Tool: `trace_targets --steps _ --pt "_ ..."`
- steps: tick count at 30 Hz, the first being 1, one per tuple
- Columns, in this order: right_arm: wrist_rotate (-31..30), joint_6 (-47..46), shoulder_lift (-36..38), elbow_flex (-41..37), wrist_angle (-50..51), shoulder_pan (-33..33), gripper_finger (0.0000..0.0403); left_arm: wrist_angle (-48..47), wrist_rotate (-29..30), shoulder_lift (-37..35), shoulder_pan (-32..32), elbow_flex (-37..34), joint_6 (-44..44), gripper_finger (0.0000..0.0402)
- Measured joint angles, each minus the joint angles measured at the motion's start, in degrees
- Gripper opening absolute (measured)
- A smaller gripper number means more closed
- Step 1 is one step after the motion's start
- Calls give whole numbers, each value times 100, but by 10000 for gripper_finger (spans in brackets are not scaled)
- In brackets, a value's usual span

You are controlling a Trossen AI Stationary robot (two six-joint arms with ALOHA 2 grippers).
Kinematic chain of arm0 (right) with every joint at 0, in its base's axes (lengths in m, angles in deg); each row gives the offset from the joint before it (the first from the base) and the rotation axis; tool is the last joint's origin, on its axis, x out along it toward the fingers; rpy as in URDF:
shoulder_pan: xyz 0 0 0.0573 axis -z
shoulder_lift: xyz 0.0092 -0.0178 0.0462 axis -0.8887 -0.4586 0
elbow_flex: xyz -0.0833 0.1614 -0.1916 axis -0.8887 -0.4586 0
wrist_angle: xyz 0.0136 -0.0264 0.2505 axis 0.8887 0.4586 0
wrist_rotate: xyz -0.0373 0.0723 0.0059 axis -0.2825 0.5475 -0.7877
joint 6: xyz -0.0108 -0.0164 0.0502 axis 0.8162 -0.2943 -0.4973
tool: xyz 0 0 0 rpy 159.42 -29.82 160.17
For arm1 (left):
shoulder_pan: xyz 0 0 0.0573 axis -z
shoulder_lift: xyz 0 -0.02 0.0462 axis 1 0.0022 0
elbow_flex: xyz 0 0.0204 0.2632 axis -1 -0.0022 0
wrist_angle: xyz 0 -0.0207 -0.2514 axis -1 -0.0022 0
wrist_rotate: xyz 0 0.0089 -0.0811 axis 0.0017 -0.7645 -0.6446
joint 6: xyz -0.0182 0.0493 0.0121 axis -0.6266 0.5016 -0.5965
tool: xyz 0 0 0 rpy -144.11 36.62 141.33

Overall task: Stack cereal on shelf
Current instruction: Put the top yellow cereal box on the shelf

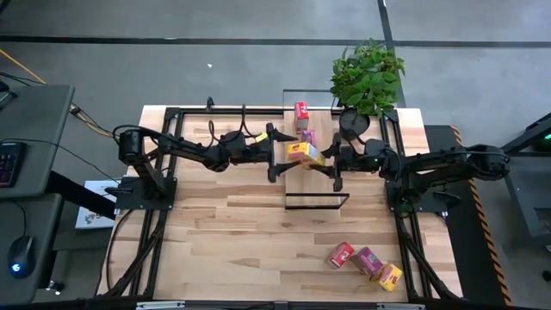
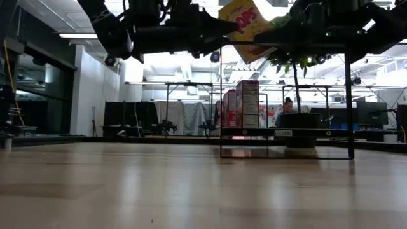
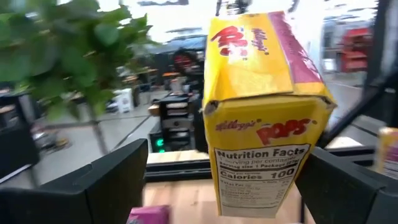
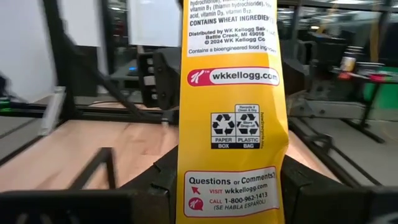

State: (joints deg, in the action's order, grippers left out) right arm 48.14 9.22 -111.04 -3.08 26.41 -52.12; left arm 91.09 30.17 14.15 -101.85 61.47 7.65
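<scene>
Yellow cereal box held tilted above the shelf, clamped in right gripper; left gripper just beside it, fingers spread wide, clear of the box. Red box and pink-purple box upright on far shelf end. Three more boxes near right on the tabletop.

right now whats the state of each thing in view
yellow box: held in the air, tilted
right gripper: shut on yellow box
left gripper: open, beside the box
shelf: red and pink boxes upright on it
three boxes: on the tabletop
</scene>
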Motion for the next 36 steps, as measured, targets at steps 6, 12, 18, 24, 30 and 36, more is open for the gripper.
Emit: trace_targets --steps 6,12,18,24,30,36 --pt "286 -10 3 0 -63 -17 138 40 -555 0 132 56 65 369" --pt "399 -199 9 0 -61 -20 138 -222 -525 0 278 262 74 353" --pt "194 -203 9 0 67 -13 138 -214 -209 0 307 286 -59 285" --pt "-3 -207 9 0 69 -11 141 -230 -182 0 306 286 -86 204" --pt "-207 -350 61 0 222 -15 206 -391 -103 -15 297 283 -18 153" --pt "-262 -258 515 0 909 -15 282 -1464 122 -447 294 279 189 135"
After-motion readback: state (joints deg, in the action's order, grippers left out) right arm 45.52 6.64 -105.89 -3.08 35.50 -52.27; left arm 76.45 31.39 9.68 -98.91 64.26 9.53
